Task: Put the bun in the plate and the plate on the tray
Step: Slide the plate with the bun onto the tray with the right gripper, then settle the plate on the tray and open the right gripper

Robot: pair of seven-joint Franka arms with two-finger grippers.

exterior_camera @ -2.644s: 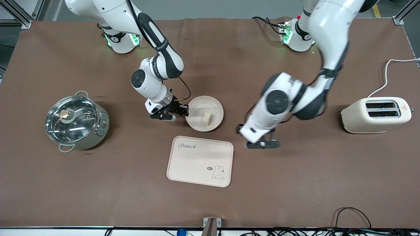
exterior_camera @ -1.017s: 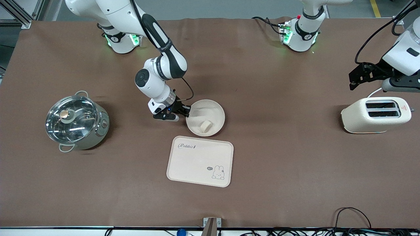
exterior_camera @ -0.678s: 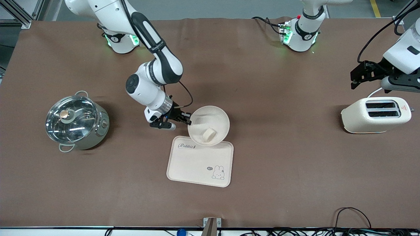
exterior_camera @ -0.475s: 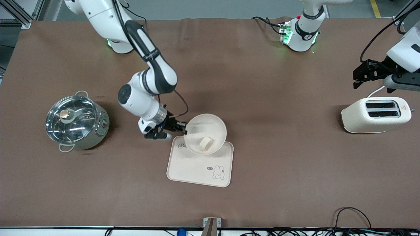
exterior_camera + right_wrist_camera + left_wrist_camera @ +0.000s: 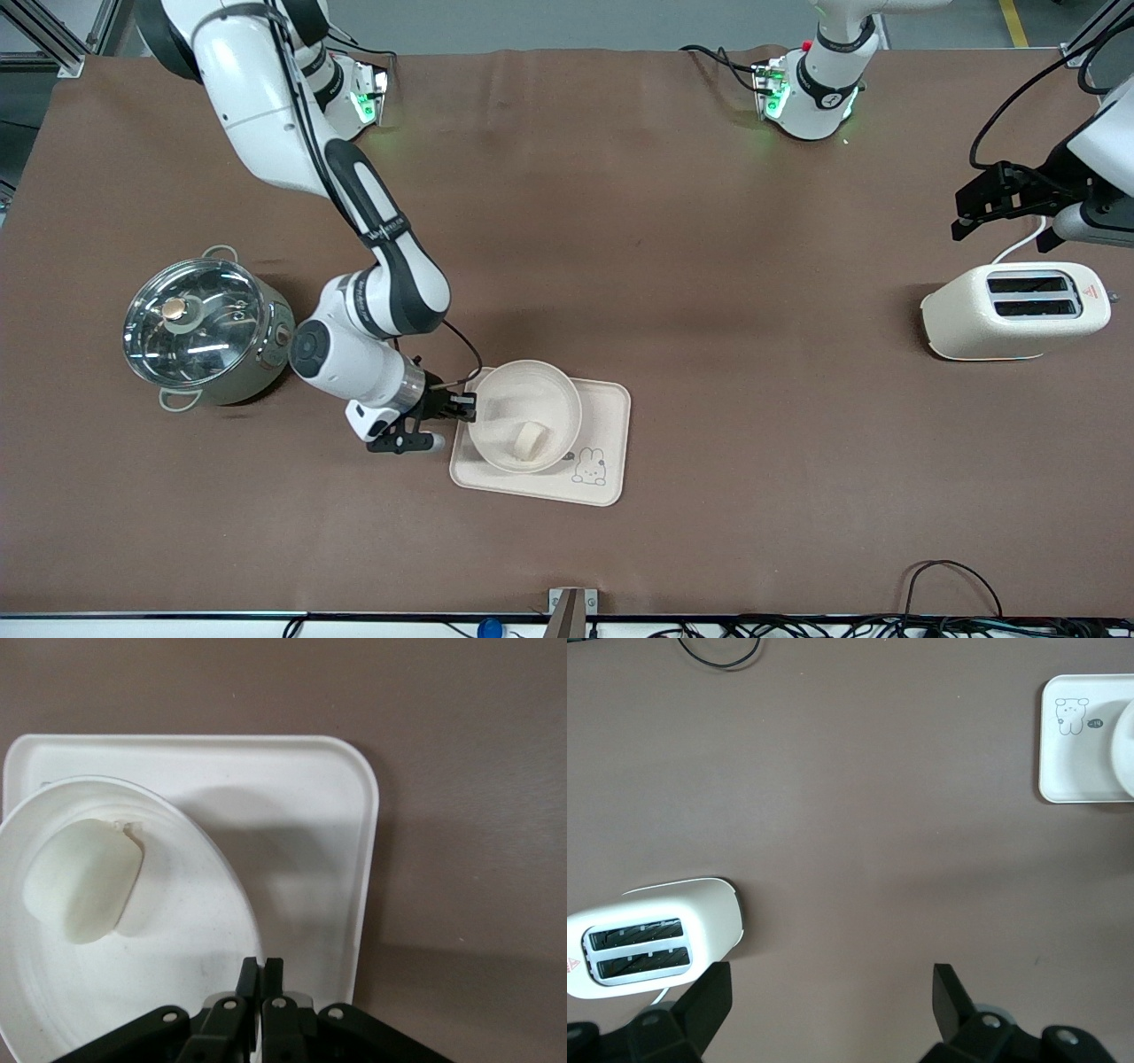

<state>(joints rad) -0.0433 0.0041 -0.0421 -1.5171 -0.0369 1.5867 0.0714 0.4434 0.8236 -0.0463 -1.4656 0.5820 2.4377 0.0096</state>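
The round cream plate [image 5: 505,394] hangs over the rectangular rabbit tray [image 5: 604,416], on the half toward the right arm's end. The small cream bun [image 5: 530,439] lies inside the plate. My right gripper [image 5: 465,409] is shut on the plate's rim. In the right wrist view its fingers [image 5: 251,974] pinch the rim of the plate [image 5: 177,974], with the bun [image 5: 81,890] in it and the tray [image 5: 301,815] under it. My left gripper [image 5: 1005,208] waits open in the air above the table beside the toaster, holding nothing [image 5: 831,992].
A steel pot with a glass lid [image 5: 208,328] stands at the right arm's end, close to the right arm's wrist. A cream toaster [image 5: 1014,310] [image 5: 651,935] sits at the left arm's end. Cables run along the table's front edge [image 5: 948,576].
The right gripper has carried the plate with the bun off the table, toward the front camera, to over the tray. The left arm pulled back to above the toaster's end and now holds still.
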